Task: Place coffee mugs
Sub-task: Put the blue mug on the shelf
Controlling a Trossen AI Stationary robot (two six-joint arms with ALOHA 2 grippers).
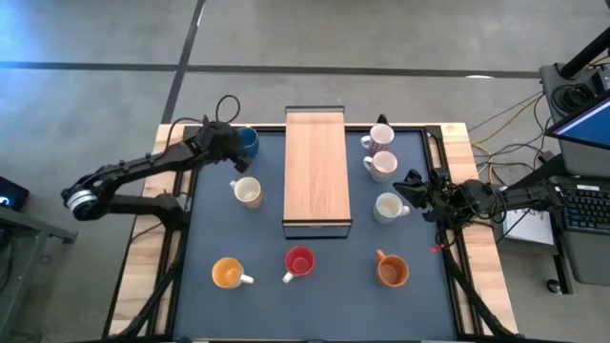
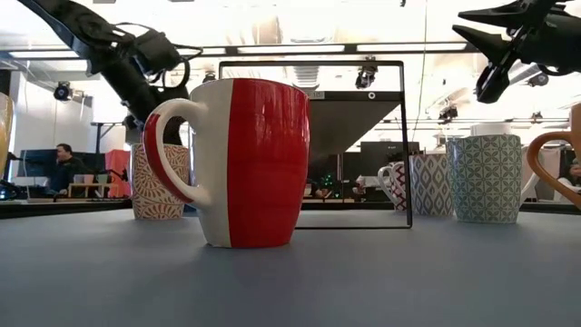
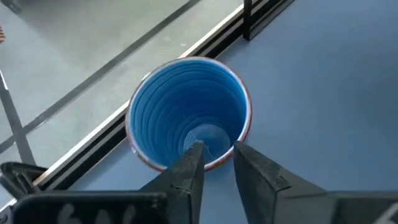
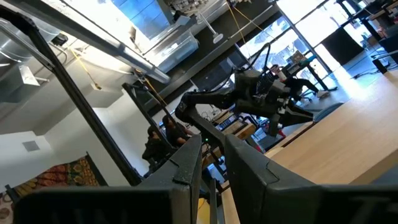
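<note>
Blue mug (image 3: 189,112): glazed ceramic, upright, mouth up, on the dark mat at the far left corner, directly under the left gripper (image 3: 216,157). Judged rigid, moderately heavy for its size, slick-surfaced and chip-prone; best taken by pinching the rim wall, one finger inside and one outside, or by the handle, which is not visible from the wrist.

Left gripper: fingertips straddle the near rim of the blue mug, one over the inside, one over the outside. Fingers parted slightly; they are opening, not pressing the wall.

Cream mug (image 1: 247,192): nearest neighbour, just beside the left gripper toward the table's middle.

Wooden board (image 1: 316,170): beyond the cream mug, centre of the table.

Yellow-orange mug (image 1: 228,273), red mug (image 1: 299,261), brown-orange mug (image 1: 392,271): front row, well apart from the left gripper.

Three pale mugs, one dark-patterned (image 1: 381,137): across the board, close to the right gripper (image 1: 408,187).

Right gripper: raised beside that cluster, fingers narrowly parted, nothing between them.
</note>
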